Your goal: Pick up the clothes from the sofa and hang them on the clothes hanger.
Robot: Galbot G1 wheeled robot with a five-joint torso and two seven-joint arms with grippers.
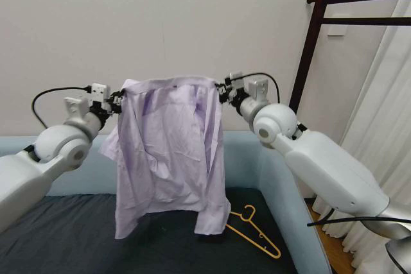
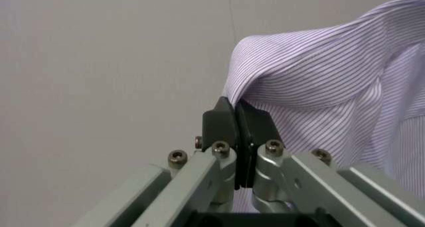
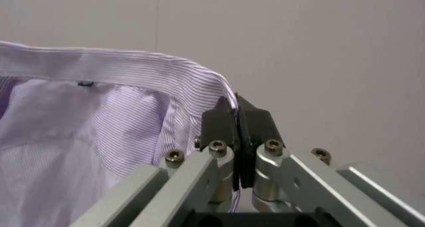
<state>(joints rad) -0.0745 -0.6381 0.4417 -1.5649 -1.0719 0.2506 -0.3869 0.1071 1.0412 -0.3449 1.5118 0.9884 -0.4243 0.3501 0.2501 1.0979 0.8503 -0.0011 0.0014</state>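
Pale wall (image 1: 160, 17) behind a light-blue sofa (image 1: 273, 178); a lilac striped shirt (image 1: 170, 152) hangs spread above the sofa seat. Left gripper (image 1: 119, 102) and right gripper (image 1: 221, 91), both up above the sofa, are each pinched fully closed on a top corner of the shirt. An orange hanger (image 1: 262, 237) lies on the sofa seat; a dark clothes rack (image 1: 308, 49) stands beyond the sofa's right end.

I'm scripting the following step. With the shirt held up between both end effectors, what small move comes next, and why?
Probably draw the shirt back toward the robot, keeping both grips. The left end effector and right end effector are each shut on its top edge, so it hangs spread.
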